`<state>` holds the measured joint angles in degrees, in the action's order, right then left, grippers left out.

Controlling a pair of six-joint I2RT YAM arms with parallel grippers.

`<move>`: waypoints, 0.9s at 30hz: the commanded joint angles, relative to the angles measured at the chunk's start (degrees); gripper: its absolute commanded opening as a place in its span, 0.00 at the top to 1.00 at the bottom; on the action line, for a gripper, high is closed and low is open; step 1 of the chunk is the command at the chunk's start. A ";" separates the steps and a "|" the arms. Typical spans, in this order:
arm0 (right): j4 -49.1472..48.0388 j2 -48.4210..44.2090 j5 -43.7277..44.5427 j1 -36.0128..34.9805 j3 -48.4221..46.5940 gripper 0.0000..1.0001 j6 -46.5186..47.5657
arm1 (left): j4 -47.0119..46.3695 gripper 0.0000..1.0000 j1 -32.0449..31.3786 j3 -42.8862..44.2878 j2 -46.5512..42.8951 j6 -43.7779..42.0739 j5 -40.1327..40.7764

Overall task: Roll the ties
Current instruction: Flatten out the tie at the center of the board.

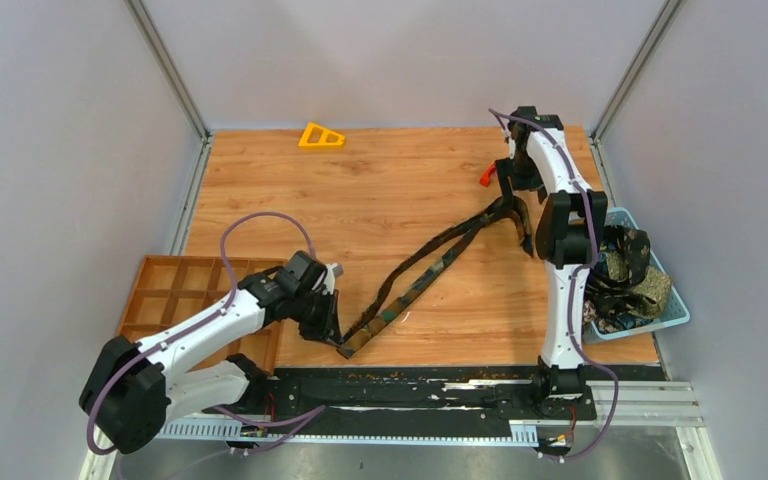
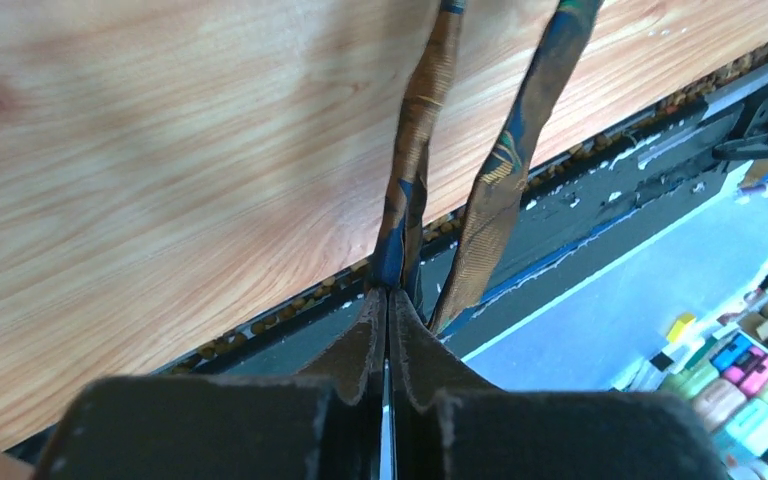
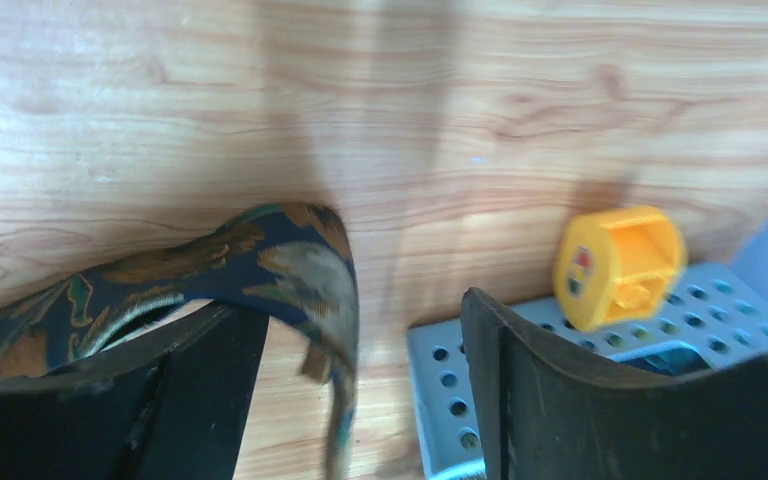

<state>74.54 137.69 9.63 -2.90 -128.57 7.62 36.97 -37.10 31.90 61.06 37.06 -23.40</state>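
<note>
One tie (image 1: 420, 275) was stretched doubled on the table (image 1: 290, 190) from 6 to 2 o'clock. Its near end was clamped by the left gripper (image 2: 388, 300), and its far part was draped over one finger of the spread right gripper (image 3: 360, 305). Even tension was judged necessary for rolling.

Doubled tie (image 1: 430, 270) stretches diagonally over the tabletop (image 1: 360, 190), a barrier from the left gripper (image 1: 338, 342), clamped on its near end, to the right gripper (image 1: 513, 203), jaws apart, at its far end. Left of the tie lies broad bare wood, broken by a yellow triangular block (image 1: 321, 135) at the far edge, a small red object (image 1: 487, 176) near the tie's far end and a compartmented wooden tray (image 1: 185, 290) off the near-left corner. Right of the tie, a narrower bare wedge ends at the right arm (image 1: 565, 290) and a blue basket (image 1: 650, 322) heaped with ties.
</note>
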 commanded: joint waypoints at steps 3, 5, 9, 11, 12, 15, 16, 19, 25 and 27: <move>-0.24 -12.00 7.70 -2.10 -3.50 0.28 -7.14 | 4.36 0.76 0.05 13.47 2.26 0.24 11.72; -4.42 -20.18 6.06 -2.45 5.43 0.28 -11.60 | 7.74 0.57 0.04 18.76 3.27 -0.33 18.17; -15.91 -38.61 -0.59 -2.46 28.18 0.29 -20.66 | 5.61 0.28 -0.13 24.58 4.85 -3.03 26.68; -22.39 -47.24 -3.41 -2.47 39.85 0.28 -26.43 | 2.90 0.24 -0.57 26.33 7.96 -5.70 27.28; -25.63 -51.13 -4.78 -2.43 45.52 0.28 -28.95 | 2.03 0.23 -1.32 27.69 10.29 -7.35 27.71; -34.52 -60.95 -9.79 -2.39 60.63 0.28 -34.75 | 1.88 0.19 -4.42 32.93 17.58 -11.93 30.48; -37.60 -64.36 -11.42 -2.38 65.28 0.28 -35.96 | 1.00 0.18 -5.53 34.07 19.48 -12.95 31.36; -39.41 -69.36 -12.74 -2.35 74.18 0.29 -37.68 | -3.54 0.16 -7.92 36.79 24.97 -16.40 32.38; -37.05 -76.05 -13.26 -2.27 79.59 0.29 -36.88 | -6.27 0.06 -10.15 44.63 36.84 -23.44 32.73; -36.29 -78.61 -12.44 -2.33 81.08 0.29 -36.72 | -5.52 0.04 -11.22 47.56 40.98 -24.82 32.08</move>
<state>41.76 65.21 -2.26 -5.32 -48.40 -27.49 34.00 -46.87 73.54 96.75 18.44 7.86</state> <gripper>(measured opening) 0.712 0.940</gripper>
